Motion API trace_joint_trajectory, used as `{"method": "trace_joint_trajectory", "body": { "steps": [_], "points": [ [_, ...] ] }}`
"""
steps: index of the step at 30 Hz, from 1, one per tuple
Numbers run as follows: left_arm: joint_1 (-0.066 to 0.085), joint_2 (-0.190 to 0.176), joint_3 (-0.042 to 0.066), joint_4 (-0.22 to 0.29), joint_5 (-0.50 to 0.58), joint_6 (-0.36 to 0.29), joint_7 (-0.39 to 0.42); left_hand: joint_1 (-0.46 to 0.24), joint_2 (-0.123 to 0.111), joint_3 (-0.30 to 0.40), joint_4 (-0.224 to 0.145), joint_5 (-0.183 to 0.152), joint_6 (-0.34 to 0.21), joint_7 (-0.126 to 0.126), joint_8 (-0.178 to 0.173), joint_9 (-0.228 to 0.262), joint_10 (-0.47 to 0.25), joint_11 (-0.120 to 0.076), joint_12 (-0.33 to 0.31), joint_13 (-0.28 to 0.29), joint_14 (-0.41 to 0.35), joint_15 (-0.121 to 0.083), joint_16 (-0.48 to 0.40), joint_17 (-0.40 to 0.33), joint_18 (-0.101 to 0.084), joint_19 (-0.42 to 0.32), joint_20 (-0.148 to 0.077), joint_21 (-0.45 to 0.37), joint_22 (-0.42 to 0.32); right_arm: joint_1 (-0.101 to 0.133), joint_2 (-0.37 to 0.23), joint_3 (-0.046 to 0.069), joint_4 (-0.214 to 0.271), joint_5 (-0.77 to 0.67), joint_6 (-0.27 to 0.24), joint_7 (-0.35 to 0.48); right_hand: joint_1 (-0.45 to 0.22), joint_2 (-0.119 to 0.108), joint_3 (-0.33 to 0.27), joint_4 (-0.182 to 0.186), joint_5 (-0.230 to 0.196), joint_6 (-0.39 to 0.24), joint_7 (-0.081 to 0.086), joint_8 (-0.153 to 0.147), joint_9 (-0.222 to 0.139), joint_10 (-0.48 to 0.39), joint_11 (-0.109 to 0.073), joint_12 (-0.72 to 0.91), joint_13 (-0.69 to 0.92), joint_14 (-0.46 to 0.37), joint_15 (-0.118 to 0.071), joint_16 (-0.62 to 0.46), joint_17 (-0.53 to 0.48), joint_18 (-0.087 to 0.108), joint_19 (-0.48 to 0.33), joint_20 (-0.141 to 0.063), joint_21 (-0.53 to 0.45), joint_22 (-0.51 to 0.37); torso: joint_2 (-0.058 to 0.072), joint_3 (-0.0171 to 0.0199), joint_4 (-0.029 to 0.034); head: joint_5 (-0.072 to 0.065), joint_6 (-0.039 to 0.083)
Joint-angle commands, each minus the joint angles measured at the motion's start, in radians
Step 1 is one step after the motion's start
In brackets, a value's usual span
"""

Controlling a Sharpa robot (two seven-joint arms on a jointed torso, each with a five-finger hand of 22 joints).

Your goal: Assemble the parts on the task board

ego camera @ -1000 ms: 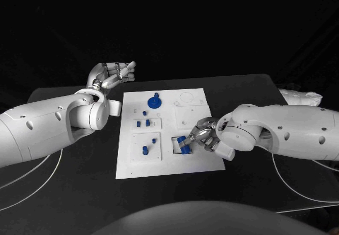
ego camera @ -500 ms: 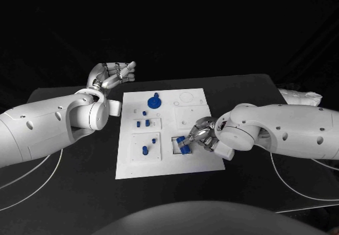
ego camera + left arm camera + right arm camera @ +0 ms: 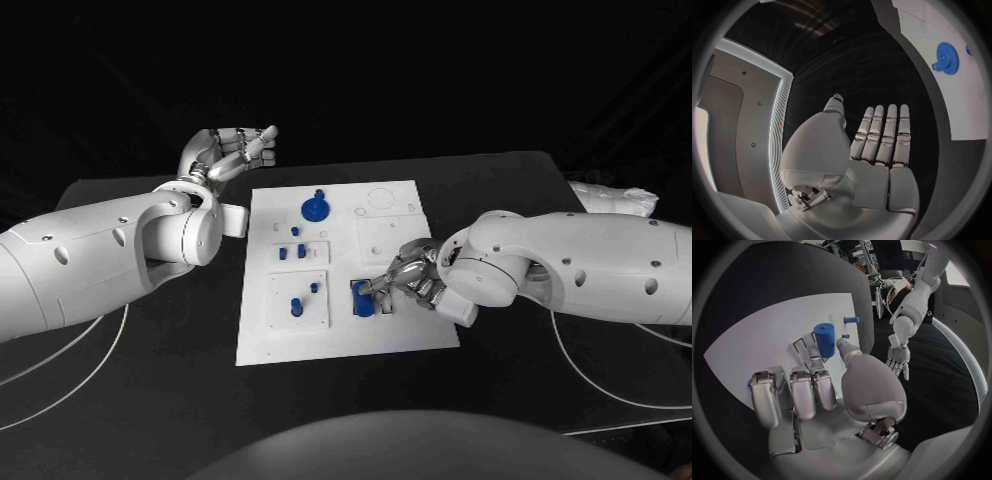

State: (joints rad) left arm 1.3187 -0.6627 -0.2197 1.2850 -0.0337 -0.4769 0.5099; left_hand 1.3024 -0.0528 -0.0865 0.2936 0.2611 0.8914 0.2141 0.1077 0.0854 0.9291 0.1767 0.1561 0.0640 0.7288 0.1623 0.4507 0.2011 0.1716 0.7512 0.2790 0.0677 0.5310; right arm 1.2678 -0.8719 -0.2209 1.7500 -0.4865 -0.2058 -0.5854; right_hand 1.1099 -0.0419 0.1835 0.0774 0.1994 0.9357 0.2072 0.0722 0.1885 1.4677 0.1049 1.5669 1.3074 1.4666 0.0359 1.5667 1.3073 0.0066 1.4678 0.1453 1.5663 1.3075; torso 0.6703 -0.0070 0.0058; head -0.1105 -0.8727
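Observation:
The white task board (image 3: 411, 330) lies in the middle of the table. My right hand (image 3: 411, 278) rests over its near right part, thumb and a fingertip pinching a blue cylinder (image 3: 362, 298) that lies on its side at a rectangular recess. From the right wrist camera the thumb tip (image 3: 842, 344) touches the cylinder (image 3: 824, 339), and the other fingers are curled. A blue gear (image 3: 315, 209) sits at the board's far side, with small blue pegs (image 3: 296, 250) and two more parts (image 3: 303, 298) on the left half. My left hand (image 3: 231, 150) is raised beyond the board's far left corner, fingers side by side and partly bent, holding nothing (image 3: 873, 150).
A crumpled white object (image 3: 613, 198) lies at the table's right edge. The left wrist view catches the board's edge (image 3: 967, 100) and the gear (image 3: 945, 56). Bare black table (image 3: 173, 330) lies left of the board and in front of it.
My right hand has shifted slightly left and toward me. The blue cylinder it carries has turned a little and now lies in line with the recess's side. The left hand has not moved.

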Motion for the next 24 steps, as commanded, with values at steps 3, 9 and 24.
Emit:
{"method": "trace_joint_trajectory", "body": {
  "steps": [3,9,24],
  "points": [
    [0.000,0.002,0.001,0.002,0.000,0.015,0.005,-0.002,0.010,0.004,0.000,0.004,-0.004,0.000,0.004,0.001,-0.007,0.000,0.004,0.000,-0.006,-0.001,0.005,-0.002,0.010,0.004,0.003,-0.002,-0.002,-0.006,0.007,-0.005,-0.001,-0.015,0.026,-0.021,0.002,-0.010,-0.006,-0.002,-0.007,-0.044,-0.024,-0.005,-0.010,0.103,0.005,0.004,0.263,0.104,0.008,0.004,0.263,-0.007,0.103,0.006,0.004,0.263,0.000,0.0000,0.0000,0.001,0.000],
    [0.000,0.002,0.001,0.001,0.000,0.016,0.005,-0.002,0.010,0.004,0.000,0.004,-0.004,0.000,0.004,0.001,-0.007,0.000,0.004,0.000,-0.006,-0.001,0.005,-0.002,0.010,0.004,0.003,-0.002,-0.002,-0.006,0.007,-0.005,0.000,-0.021,0.023,-0.022,0.001,-0.011,-0.013,-0.002,-0.009,-0.054,-0.024,-0.004,-0.011,0.103,0.006,0.004,0.263,0.104,0.008,0.004,0.263,-0.007,0.103,0.007,0.004,0.263,0.000,0.0005,0.0003,0.001,0.000],
    [0.000,0.004,0.001,-0.002,0.000,0.019,0.002,-0.002,0.010,0.004,0.000,0.004,-0.004,0.000,0.004,0.001,-0.007,0.000,0.004,0.000,-0.006,-0.001,0.005,-0.002,0.010,0.004,0.003,-0.002,-0.002,0.010,-0.051,-0.004,0.063,-0.153,-0.060,0.034,-0.008,0.022,-0.170,0.075,-0.126,-0.078,-0.104,0.428,0.389,0.103,-0.073,0.004,0.263,0.104,-0.055,0.004,0.263,-0.007,0.103,-0.053,0.004,0.263,0.000,0.0003,-0.0003,0.005,0.000]
  ]
}}
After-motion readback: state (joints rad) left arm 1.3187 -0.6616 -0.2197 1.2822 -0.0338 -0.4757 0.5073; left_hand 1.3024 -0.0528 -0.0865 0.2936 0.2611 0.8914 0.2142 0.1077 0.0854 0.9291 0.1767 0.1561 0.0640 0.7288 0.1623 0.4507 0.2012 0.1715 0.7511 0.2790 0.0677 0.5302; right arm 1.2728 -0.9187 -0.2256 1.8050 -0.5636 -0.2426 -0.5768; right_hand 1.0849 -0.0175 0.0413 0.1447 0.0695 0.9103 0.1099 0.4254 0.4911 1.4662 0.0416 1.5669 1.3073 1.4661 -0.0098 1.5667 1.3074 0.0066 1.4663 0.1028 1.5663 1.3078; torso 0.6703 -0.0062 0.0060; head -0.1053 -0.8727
